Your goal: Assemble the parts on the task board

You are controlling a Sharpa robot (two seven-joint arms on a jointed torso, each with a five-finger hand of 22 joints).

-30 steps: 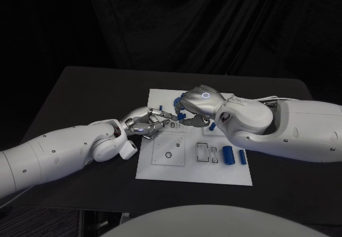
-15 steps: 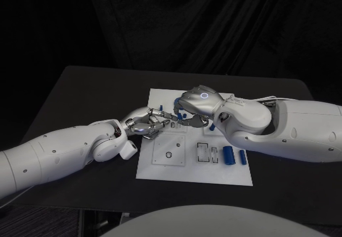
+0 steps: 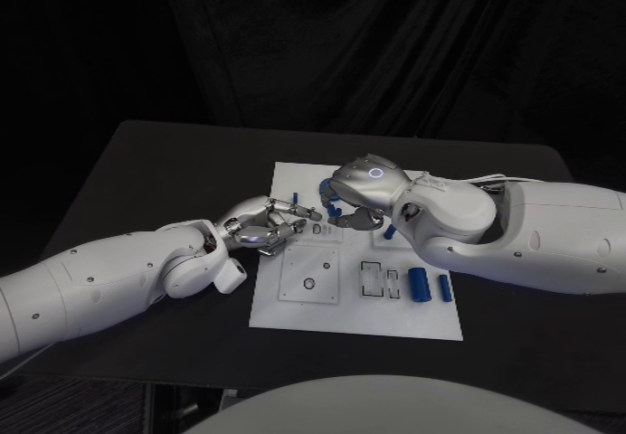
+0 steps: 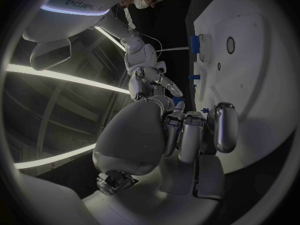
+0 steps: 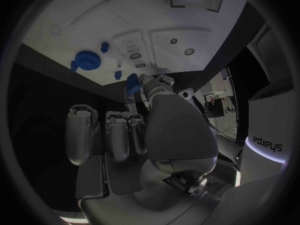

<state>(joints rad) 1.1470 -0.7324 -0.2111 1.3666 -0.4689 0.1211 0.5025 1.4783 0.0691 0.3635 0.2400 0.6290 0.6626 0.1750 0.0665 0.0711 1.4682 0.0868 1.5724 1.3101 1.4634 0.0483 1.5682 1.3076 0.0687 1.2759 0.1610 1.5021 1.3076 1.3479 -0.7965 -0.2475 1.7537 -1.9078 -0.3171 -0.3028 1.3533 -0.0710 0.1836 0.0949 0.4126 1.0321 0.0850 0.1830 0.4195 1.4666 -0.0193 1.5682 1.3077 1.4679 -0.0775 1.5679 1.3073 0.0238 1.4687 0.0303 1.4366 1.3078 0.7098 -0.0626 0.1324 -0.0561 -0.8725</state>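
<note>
The white task board (image 3: 303, 312) lies mid-table. My right hand (image 3: 362, 192) hovers over its far part, and its fingertips pinch a small blue part (image 3: 331, 213), which also shows in the right wrist view as the blue part (image 5: 131, 82). My left hand (image 3: 268, 226) sits at the board's left edge, its fingers (image 4: 192, 132) bent, a small gap from the right hand, with nothing seen in it. Two blue cylinders (image 3: 418, 283) lie on the board's right side. A small blue peg (image 3: 296, 196) stands near the far left corner.
A round blue part (image 5: 85, 61) and small blue pegs (image 5: 104, 47) stand on the board by the right hand. Recessed slots (image 3: 372, 277) and a round hole (image 3: 308, 284) mark the board's near half. Bare black table (image 3: 170, 172) surrounds the board.
My left hand has drawn back a little to the left, away from the right hand's fingertips. The right hand has barely moved.
</note>
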